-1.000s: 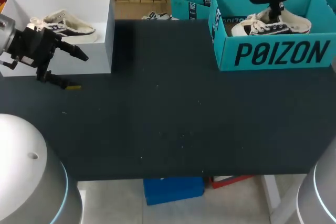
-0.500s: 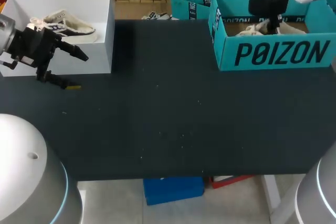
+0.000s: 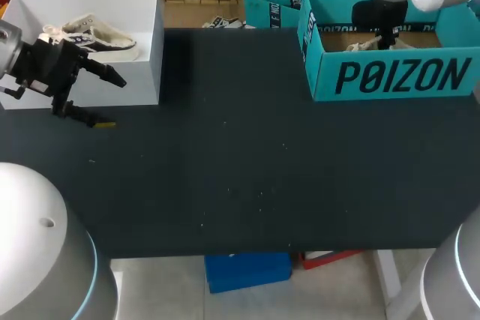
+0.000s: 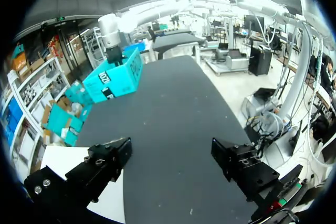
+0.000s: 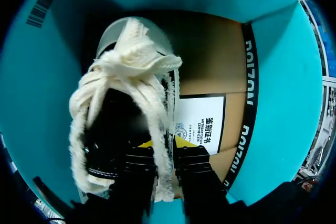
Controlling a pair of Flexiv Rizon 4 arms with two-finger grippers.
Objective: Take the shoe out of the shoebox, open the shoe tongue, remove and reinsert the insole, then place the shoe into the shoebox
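A cream shoe with a fleecy collar and dark lining (image 5: 126, 77) lies inside the teal shoebox (image 5: 42, 77) at the table's back right (image 3: 397, 76). Only a scrap of the shoe (image 3: 360, 46) shows over the box's front wall in the head view. My right gripper (image 5: 165, 156) reaches down into the box (image 3: 386, 39); its fingers stand close together with the shoe's collar edge pinched between them. My left gripper (image 3: 112, 103) hangs open and empty at the table's left, in front of the white box. From the left wrist, that gripper (image 4: 170, 153) points across the table toward the teal shoebox (image 4: 115, 74).
A white box (image 3: 150, 58) at the back left holds another cream shoe (image 3: 94, 35). A second teal box (image 3: 274, 1) stands behind the first. The dark tabletop (image 3: 240, 155) stretches between the two boxes.
My right arm has come down with the shoe, which has sunk from above the teal box's rim to inside it. The left arm has not moved.
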